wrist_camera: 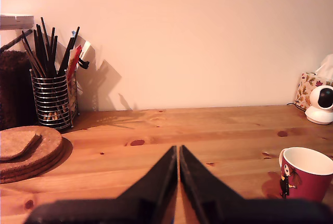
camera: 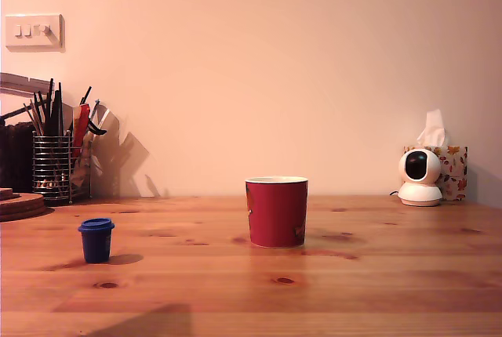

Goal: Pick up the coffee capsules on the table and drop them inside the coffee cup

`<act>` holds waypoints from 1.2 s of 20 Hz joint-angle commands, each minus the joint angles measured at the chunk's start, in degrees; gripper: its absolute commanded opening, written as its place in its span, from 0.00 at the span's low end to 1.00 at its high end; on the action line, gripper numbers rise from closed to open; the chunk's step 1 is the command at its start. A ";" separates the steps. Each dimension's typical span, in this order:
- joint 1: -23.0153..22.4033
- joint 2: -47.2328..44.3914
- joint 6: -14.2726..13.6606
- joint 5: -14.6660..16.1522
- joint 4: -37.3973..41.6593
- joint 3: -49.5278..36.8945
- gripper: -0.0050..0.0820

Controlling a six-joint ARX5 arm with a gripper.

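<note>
**Pod stands apart from the cup, claw clenched and empty**

The blue coffee pod stands upright on the wooden table, rim up, toward the exterior view's left and fairly near the camera. The red coffee cup sits close to the middle of that view, well apart from the pod, its mouth open and facing up. Nothing shows inside the cup from the wrist view, though only part of its inner wall is visible there.

The arm itself does not appear in the exterior view, so how the pod lies from the claw has to be judged — the wrist view shows the cup off to one side of the gripper, and only a sliver of the blue pod between the fingers at the bottom edge. The pod sits mostly hidden behind the gripper's fingers, at the bottom middle of that view. Standing upright, its long axis is vertical, so its rim and tapered sides are the likely places to grasp.

The two black fingers meet at their tips with barely a sliver between them — clenched, holding nothing, touching nothing on the table. The claw will likely need to spread before it can take the pod, and nothing has been picked up yet
</note>
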State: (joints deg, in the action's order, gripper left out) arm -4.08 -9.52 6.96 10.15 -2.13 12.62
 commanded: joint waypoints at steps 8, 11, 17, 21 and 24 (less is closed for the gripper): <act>0.22 4.76 -0.90 0.92 -11.08 -0.90 0.04; 0.22 4.76 -0.83 0.94 -8.37 -0.90 0.04; 0.17 3.91 -1.92 4.04 -1.97 -0.92 0.04; 0.17 1.14 -5.35 11.30 -2.01 -0.92 0.03; 0.17 -4.17 -7.48 17.03 -2.32 -0.92 0.03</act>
State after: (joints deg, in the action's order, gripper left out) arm -4.08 -12.01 -0.16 26.55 -4.69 12.60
